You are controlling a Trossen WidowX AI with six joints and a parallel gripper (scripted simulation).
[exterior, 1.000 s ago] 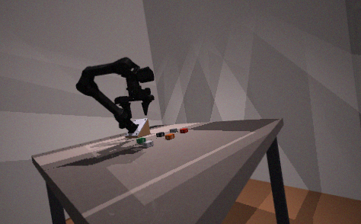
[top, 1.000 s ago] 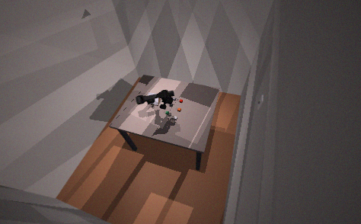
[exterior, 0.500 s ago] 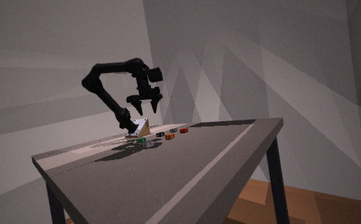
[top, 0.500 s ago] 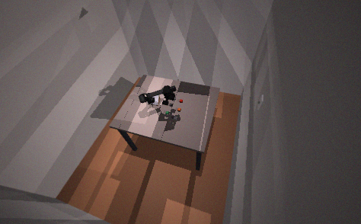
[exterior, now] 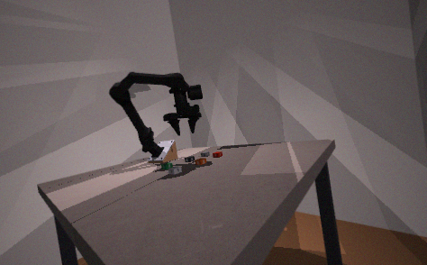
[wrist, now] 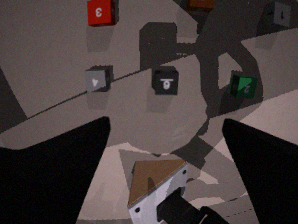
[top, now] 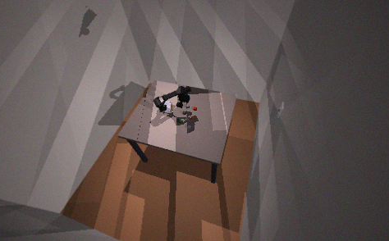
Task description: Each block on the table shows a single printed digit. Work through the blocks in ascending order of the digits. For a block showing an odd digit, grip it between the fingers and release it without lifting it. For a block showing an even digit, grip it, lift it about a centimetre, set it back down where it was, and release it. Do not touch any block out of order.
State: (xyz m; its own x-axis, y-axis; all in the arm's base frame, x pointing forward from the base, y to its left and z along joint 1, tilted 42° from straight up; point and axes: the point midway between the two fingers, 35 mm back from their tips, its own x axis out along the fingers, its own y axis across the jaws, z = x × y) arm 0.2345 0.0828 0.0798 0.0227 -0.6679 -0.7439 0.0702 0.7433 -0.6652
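Note:
My gripper is open and empty, high above the table. In the wrist view, a black block with a barred digit, seemingly an upside-down 9, lies just beyond the fingertips. A grey block showing 4 is left of it. A green block showing 2 is to the right. A red block showing 3 is at top left. A pale grey block shows 1. The orange block is cut off, its digit hidden.
The arm's wedge-shaped mount stands behind the blocks in the exterior view and below them in the wrist view. The table carries strong shadows and bright bands.

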